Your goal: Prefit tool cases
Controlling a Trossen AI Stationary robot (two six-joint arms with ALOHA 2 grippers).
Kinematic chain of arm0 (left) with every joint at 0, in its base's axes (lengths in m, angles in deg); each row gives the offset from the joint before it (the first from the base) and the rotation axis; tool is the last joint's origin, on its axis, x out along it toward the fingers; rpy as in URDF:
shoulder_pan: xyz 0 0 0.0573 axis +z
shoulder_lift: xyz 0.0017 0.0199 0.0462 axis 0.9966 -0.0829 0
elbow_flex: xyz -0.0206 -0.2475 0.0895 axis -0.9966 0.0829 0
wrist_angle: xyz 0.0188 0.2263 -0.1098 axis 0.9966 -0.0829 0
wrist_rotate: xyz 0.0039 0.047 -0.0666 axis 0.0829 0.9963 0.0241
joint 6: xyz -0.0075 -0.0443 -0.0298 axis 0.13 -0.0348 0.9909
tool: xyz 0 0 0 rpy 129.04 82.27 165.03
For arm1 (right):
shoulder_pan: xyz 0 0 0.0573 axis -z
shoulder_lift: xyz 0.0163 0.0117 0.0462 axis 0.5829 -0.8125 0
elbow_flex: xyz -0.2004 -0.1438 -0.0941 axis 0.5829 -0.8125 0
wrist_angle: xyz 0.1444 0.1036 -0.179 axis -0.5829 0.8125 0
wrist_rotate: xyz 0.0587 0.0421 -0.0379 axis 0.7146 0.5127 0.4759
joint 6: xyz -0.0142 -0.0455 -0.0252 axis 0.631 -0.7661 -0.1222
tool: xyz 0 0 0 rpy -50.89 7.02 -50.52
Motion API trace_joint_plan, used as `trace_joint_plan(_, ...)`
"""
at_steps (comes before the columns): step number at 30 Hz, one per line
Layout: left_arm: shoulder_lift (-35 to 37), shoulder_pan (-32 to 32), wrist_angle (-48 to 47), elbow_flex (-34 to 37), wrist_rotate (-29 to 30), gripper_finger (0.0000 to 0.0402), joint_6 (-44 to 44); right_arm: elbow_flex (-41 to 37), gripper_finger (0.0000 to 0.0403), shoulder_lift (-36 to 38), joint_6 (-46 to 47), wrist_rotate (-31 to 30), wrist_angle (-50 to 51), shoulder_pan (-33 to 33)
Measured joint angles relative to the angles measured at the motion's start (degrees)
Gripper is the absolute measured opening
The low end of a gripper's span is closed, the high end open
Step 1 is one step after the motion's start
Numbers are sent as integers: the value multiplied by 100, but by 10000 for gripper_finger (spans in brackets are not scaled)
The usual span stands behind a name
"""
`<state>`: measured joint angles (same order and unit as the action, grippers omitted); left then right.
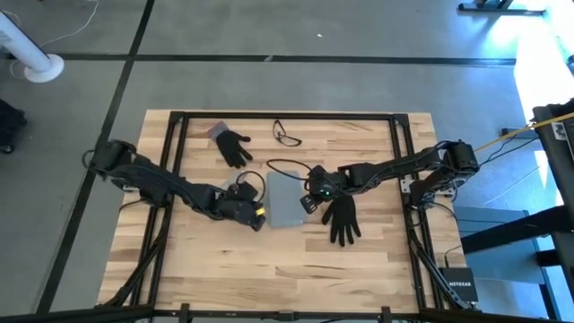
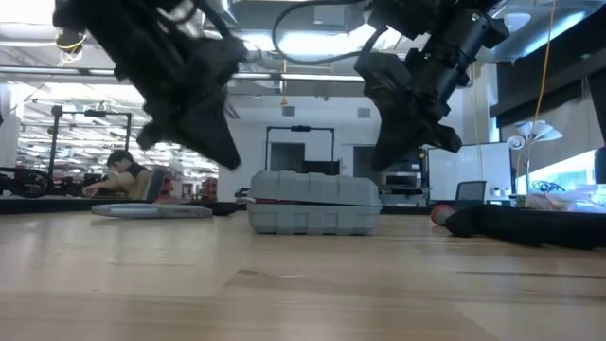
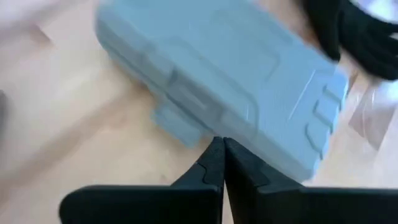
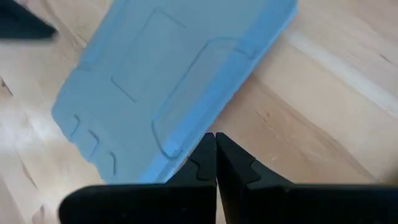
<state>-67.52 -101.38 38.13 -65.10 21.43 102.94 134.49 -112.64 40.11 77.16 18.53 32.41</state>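
Black fingers of our left gripper (image 3: 219,163) are clenched together on nothing, tips at the near edge of the tool case (image 1: 285,199); our right gripper (image 4: 215,158) is likewise pinched closed and empty at the opposite long edge. The case lies flat but not fully shut at the centre of the table (image 1: 377,260) in the high view, between both arms. We judge a closed tip pushing sideways could skid or spin the case instead of seating it. One black glove (image 1: 342,218) lies just right of it, another glove (image 1: 233,147) upper left, glasses (image 1: 287,135) above; open wood remains toward the lower frame
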Motion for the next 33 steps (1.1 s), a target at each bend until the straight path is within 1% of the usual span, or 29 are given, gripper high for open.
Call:
trace_joint_plan(2,191,30,5,0,69,0,-282,-97,0,-23,-16,13,-73,0)
trace_joint_plan(4,219,88,82,-9,70,0,-463,-269,0,-58,25,66,-179,-1)
trace_joint_plan(8,-58,193,38,-4,-204,0,-684,-578,0,-120,209,288,-742,-9)
trace_joint_plan(12,-182,281,63,0,-221,0,-727,-736,0,-118,401,457,-1212,-11)
trace_joint_plan(15,-181,435,15,0,-209,0,-1006,-740,0,-118,525,643,-1437,-29)
trace_joint_plan(20,-18,879,-53,2,-202,0,-1629,-740,0,-118,731,760,-1932,-413)
trace_joint_plan(24,225,1333,351,-7,-231,0,-2463,-740,0,-118,1035,576,-2201,-806)
trace_joint_plan(26,226,1601,527,-6,-519,0,-2967,-740,0,-116,1225,439,-2487,-929)
trace_joint_plan(29,155,2042,806,-10,-1068,0,-3549,-740,0,-114,1656,7,-2781,-1022)
trace_joint_plan(31,75,2314,753,-3,-1276,0,-3796,-740,0,-111,2037,-259,-2877,-1038)
trace_joint_plan(33,29,2568,817,-2,-1475,0,-3939,-738,0,-111,2315,-362,-2892,-1040)
